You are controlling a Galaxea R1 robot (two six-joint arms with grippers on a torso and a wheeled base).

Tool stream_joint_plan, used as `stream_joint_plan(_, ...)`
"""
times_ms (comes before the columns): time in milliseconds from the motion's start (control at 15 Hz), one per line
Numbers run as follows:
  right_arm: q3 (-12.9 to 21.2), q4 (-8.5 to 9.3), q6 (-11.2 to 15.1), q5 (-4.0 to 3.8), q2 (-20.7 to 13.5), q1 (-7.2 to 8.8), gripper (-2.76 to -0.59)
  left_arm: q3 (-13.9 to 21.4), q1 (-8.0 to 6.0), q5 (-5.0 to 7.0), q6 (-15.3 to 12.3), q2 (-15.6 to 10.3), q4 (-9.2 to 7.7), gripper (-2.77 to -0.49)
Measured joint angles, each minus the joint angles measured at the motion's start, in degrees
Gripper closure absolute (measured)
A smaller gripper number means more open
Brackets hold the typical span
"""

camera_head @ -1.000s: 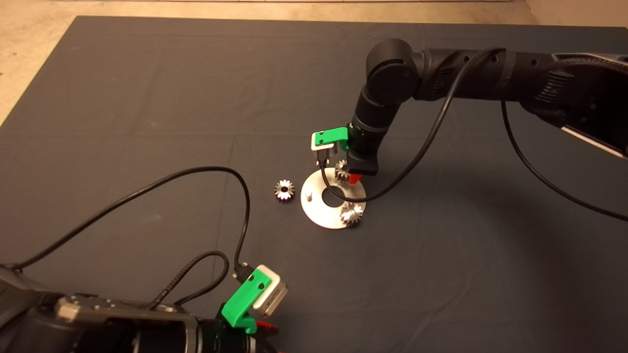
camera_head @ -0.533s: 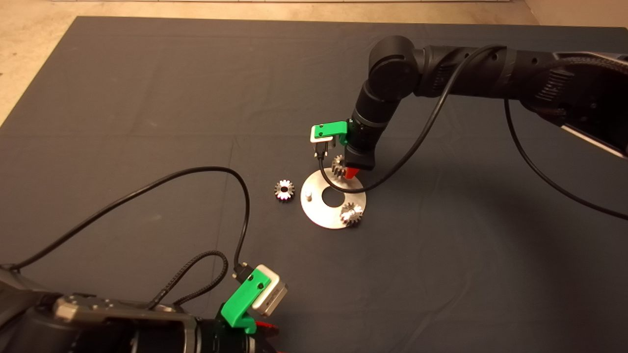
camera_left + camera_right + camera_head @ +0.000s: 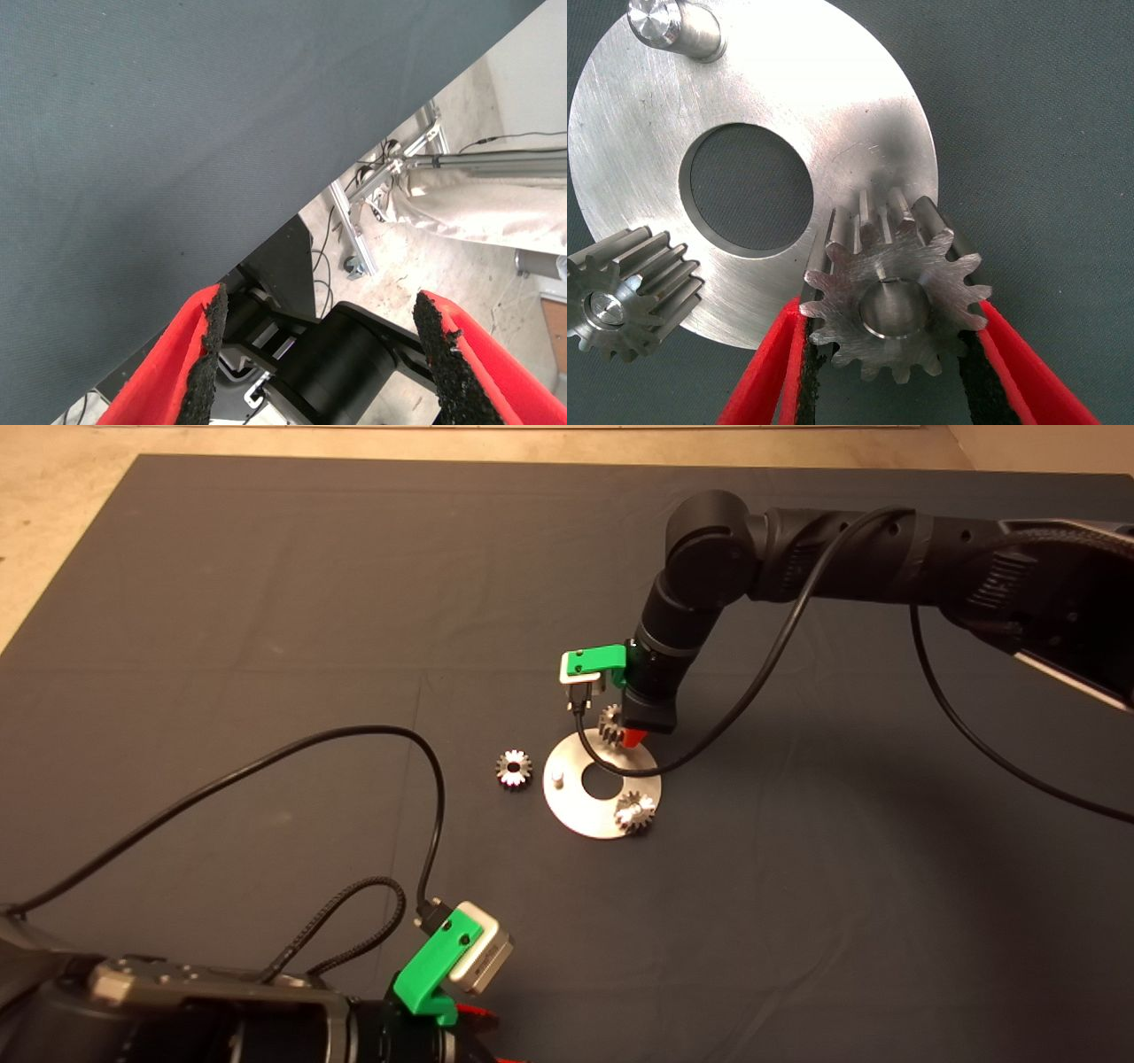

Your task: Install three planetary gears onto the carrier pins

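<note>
The silver disc (image 3: 578, 808) lies mid-mat; it also shows in the right wrist view (image 3: 833, 106). One planetary gear (image 3: 636, 812) sits on its near right pin and shows in the right wrist view (image 3: 625, 297). My right gripper (image 3: 631, 735) is shut on a second gear (image 3: 611, 724) over the disc's far edge. In the right wrist view the gripper (image 3: 890, 310) holds that gear (image 3: 921, 266) by its teeth, and silvery metal shows in its bore. One carrier pin (image 3: 557, 779) stands bare (image 3: 664, 22). The third gear (image 3: 514, 769) lies on the mat left of the disc.
My left gripper (image 3: 469, 1019) is parked at the mat's lower left edge, open and empty (image 3: 319, 354). Its black cable (image 3: 425, 779) loops over the mat left of the loose gear. The right arm's cable (image 3: 673, 757) hangs over the disc's far side.
My right gripper, with the gear in it, has shifted slightly away over the disc's far edge. The left arm has drifted a little.
</note>
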Motion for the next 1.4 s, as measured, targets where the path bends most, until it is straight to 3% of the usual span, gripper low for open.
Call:
stream_joint_plan(200, 0.71, -0.10, 0.01, -1.23, -0.15, -0.02, -0.97, 0.00, 0.00, -1.37, 0.01, -1.56, 0.00, -1.46)
stream_joint_plan(400, 1.32, -0.40, 0.01, -2.50, -0.20, -0.05, -0.97, 0.00, 0.00, -1.74, 0.01, -1.87, 0.00, -1.46)
stream_joint_plan(867, 2.22, -0.43, 0.01, -3.12, -1.40, -0.02, -0.97, 0.00, -0.52, -2.16, 0.01, -1.93, 0.09, -1.46)
stream_joint_plan(1200, 5.01, -0.51, 0.05, -3.77, -3.39, -0.18, -0.97, 0.00, -0.63, -2.43, 0.02, -2.01, 0.11, -1.46)
stream_joint_plan(1400, 5.01, -0.51, 0.03, -3.51, -3.30, -0.20, -0.97, 0.00, -0.61, -2.43, 0.04, -2.01, 0.11, -1.46)
